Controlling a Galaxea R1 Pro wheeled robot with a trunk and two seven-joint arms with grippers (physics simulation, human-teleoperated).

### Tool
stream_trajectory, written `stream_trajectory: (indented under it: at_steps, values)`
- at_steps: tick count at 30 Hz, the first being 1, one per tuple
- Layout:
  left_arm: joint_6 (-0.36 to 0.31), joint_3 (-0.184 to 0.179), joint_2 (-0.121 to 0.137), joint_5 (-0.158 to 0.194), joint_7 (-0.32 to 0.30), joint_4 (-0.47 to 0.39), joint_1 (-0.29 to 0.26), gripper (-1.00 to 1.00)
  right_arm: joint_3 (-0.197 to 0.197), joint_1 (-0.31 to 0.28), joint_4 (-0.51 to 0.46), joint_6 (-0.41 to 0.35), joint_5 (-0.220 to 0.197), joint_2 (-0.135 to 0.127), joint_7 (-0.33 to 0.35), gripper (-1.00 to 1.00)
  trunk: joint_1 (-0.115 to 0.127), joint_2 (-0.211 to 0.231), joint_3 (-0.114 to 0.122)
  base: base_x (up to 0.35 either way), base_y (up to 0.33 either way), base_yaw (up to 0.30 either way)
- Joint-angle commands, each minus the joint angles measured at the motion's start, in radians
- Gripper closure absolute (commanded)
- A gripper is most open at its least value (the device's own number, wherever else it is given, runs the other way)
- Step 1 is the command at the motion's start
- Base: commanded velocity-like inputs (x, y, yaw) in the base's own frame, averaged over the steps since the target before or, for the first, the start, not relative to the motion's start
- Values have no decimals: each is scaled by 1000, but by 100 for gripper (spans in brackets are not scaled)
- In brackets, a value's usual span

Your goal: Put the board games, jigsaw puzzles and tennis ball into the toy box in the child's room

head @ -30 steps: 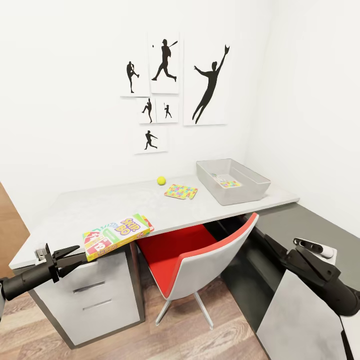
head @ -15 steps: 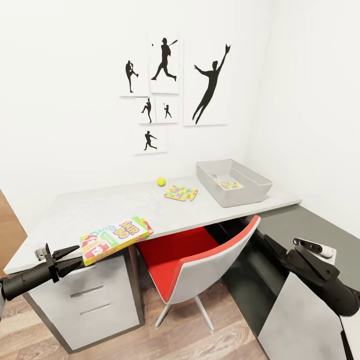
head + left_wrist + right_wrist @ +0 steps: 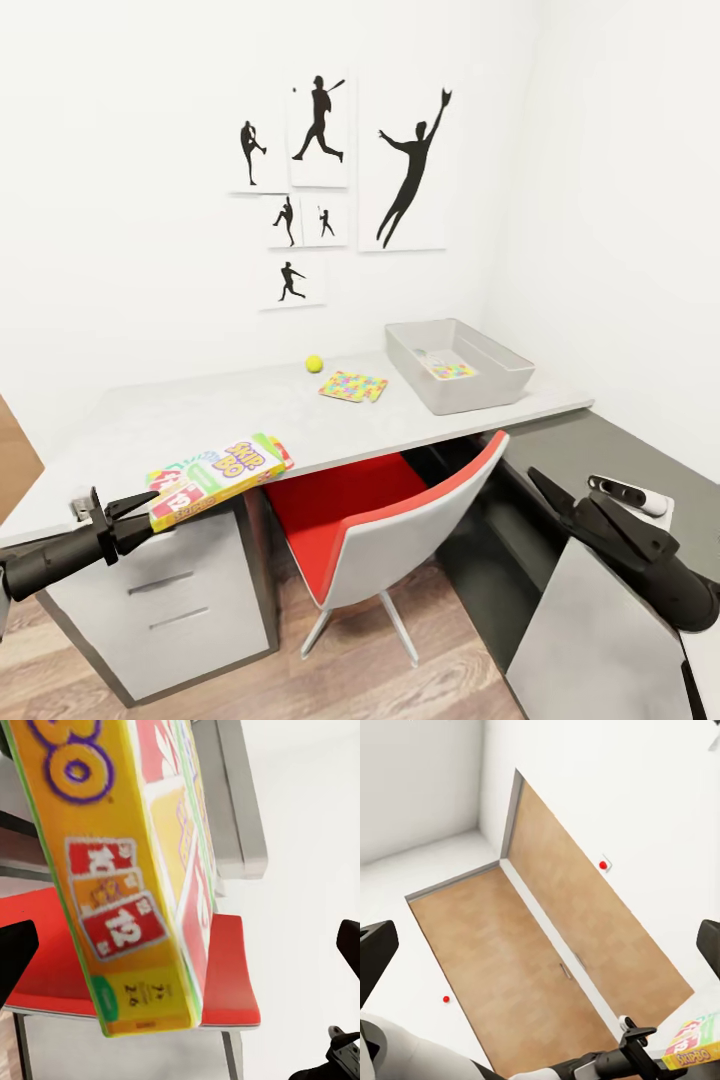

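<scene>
The left gripper [image 3: 140,512] is open at the end of an orange and green game box [image 3: 215,479] with "Skip-Bo" on it. The box sticks out over the front edge of the white table [image 3: 190,415], above the drawers [image 3: 165,600]. In the left wrist view the box [image 3: 127,877] is right up close.

The right gripper [image 3: 548,492] hangs low by the dark cabinet [image 3: 600,450]. Its fingers are apart and hold nothing.

A red and white chair [image 3: 390,525] is pushed part way under the table, between the two arms.

Far back on the table sits a little yellow-green ball [image 3: 314,363]. Near it lies a flat puzzle [image 3: 353,386] in many colours. The grey toy box [image 3: 458,364] stands at the right end of the table, with another flat colourful puzzle [image 3: 448,369] inside. Black sports pictures [image 3: 330,185] hang on the wall above.
</scene>
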State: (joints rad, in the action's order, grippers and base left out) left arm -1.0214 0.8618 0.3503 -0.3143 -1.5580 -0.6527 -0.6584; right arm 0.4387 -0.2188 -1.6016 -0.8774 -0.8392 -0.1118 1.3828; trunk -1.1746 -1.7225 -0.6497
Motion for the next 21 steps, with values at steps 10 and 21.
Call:
stream_trajectory:
  at_steps: [10,21]
  values:
    - [-10,5,-1,-10,-11,-1,-1,-100,0,-1,0,-6,-3,0,1,-100,0,0,-1,0,-22,0]
    - [-10,3,-1,-11,-12,-1,-1,-100,0,-1,0,-2,-3,0,1,-100,0,0,-1,65,-22,0]
